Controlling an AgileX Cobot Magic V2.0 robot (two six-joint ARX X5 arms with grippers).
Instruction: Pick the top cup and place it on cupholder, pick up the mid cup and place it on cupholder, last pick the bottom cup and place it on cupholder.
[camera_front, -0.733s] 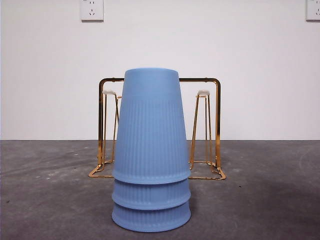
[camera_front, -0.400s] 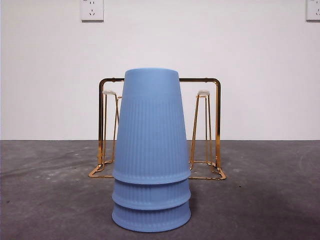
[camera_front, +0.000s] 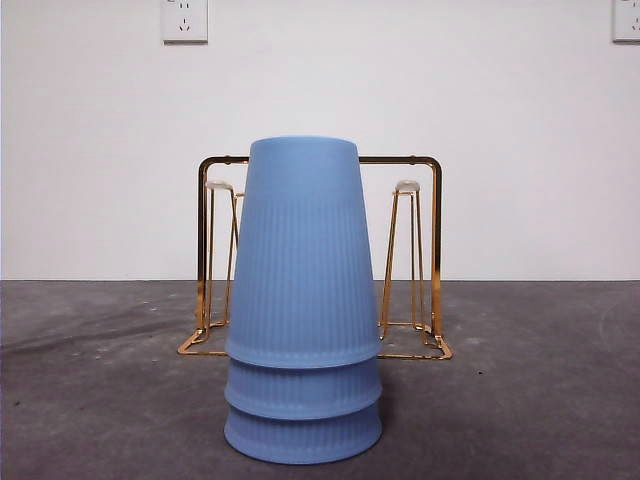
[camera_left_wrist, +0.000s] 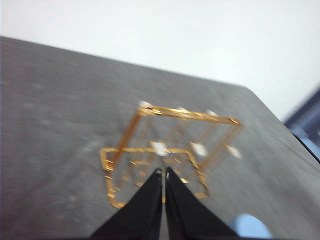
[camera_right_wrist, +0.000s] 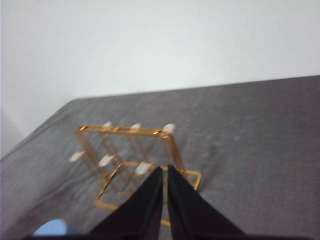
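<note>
On a dark grey, mottled table (camera_front: 520, 400) before a plain white wall (camera_front: 500, 120), with one wall socket (camera_front: 184, 20) high at left and another socket (camera_front: 627, 20) cut off at the far right edge. Near and centre, three blue ribbed cups nested upside down: top cup (camera_front: 303, 250) over mid cup (camera_front: 303, 390) over bottom cup (camera_front: 303, 438), only the rims of the lower two showing. Directly behind the stack, farther back on the table, the gold wire cupholder (camera_front: 432, 250), empty, its middle blocked from sight by the cups; arched bar and white-capped pegs (camera_front: 407, 186) visible to either side. Seen from the wrists, blurred: left gripper (camera_left_wrist: 163, 172) with jaws pressed together, pinching nothing, raised above the table short of the cupholder (camera_left_wrist: 170, 150), a patch of blue cup (camera_left_wrist: 252, 226) at the frame's edge; right gripper (camera_right_wrist: 164, 170) likewise pressed together and empty, above the table facing the cupholder (camera_right_wrist: 130, 160) from the other side, a sliver of blue cup (camera_right_wrist: 55, 227) low in the corner. Neither arm visible in the front view.
</note>
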